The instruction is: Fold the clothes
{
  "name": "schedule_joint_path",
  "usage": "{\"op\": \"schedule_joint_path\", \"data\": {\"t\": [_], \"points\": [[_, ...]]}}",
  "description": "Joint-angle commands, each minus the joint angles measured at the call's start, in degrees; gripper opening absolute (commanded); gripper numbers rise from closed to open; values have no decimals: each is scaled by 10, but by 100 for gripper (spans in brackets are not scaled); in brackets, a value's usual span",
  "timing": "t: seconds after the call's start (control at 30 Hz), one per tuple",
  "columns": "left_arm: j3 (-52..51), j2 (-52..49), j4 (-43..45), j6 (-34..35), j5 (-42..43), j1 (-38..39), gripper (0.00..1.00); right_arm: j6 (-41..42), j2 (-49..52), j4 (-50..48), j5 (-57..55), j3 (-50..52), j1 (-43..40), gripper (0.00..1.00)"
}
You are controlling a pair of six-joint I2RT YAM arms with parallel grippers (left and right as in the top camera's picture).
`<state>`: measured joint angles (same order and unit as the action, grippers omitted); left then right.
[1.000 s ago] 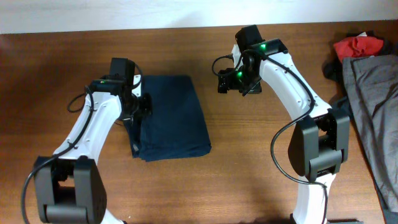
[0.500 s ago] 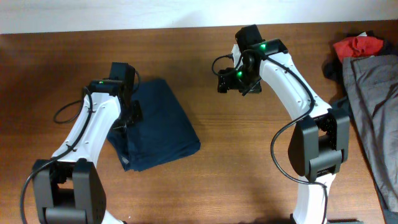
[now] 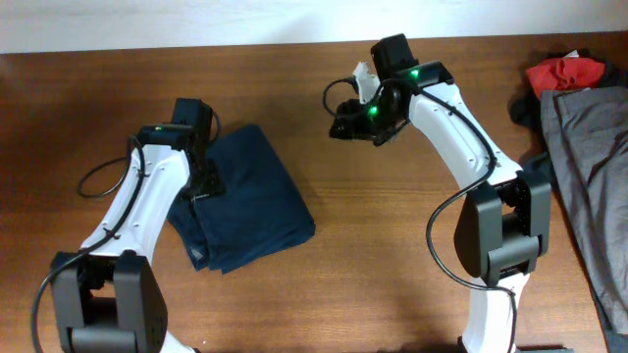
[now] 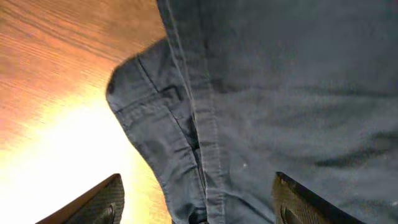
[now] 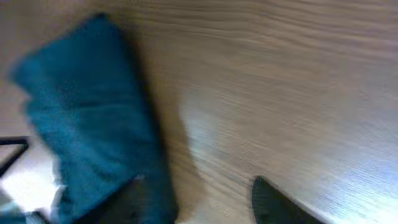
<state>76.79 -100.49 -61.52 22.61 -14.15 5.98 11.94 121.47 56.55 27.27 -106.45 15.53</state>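
Observation:
The clothes in play are a folded dark navy garment point(image 3: 245, 201) lying skewed on the table, left of centre. My left gripper point(image 3: 204, 184) hovers over its left edge. In the left wrist view the seamed navy fabric point(image 4: 261, 106) fills the middle and right of the frame and the left gripper point(image 4: 198, 190) stands open, its fingers point(image 4: 102, 202) wide apart on either side of a folded hem and holding nothing. My right gripper point(image 3: 345, 122) hangs over bare wood to the right of the garment. The blurred right wrist view shows the right gripper point(image 5: 199, 196) open, with the navy garment point(image 5: 81, 118) at the left.
More clothes lie at the table's right edge: a grey garment point(image 3: 589, 157) and a red one point(image 3: 564, 71) behind it. Brown wooden table point(image 3: 392, 265) stretches between the arms and toward the front edge.
The navy garment was dragged and turned counter-clockwise toward the front left. My left gripper has since opened and let it go. The right gripper has swung slightly left and narrowed a little.

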Motion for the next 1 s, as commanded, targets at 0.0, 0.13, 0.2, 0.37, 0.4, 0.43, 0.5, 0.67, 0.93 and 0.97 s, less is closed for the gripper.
{"op": "schedule_joint_path", "data": {"t": [0.0,0.13,0.2,0.37,0.4,0.43,0.5,0.67,0.93,0.97], "points": [[34,19,0,37,-24,-2,76,-16,9,-16,107,3,31,44],[37,19,6,38,-24,-7,99,-16,9,-26,106,3,90,25],[37,19,6,47,-27,-15,99,12,10,-37,89,3,117,18],[37,19,-3,80,-26,-60,99,88,35,-79,51,3,171,6],[37,19,-5,80,-17,-76,99,96,47,-87,51,3,179,4],[37,19,-6,80,-10,-86,99,98,55,-91,51,3,183,4],[37,19,-7,80,1,-103,99,99,70,-95,52,3,186,4],[37,18,-6,80,15,-127,99,101,106,-99,62,3,187,4],[37,18,-3,80,15,-126,99,128,144,-106,81,3,186,4],[37,18,-3,80,15,-126,99,128,146,-107,83,3,186,4]]}}
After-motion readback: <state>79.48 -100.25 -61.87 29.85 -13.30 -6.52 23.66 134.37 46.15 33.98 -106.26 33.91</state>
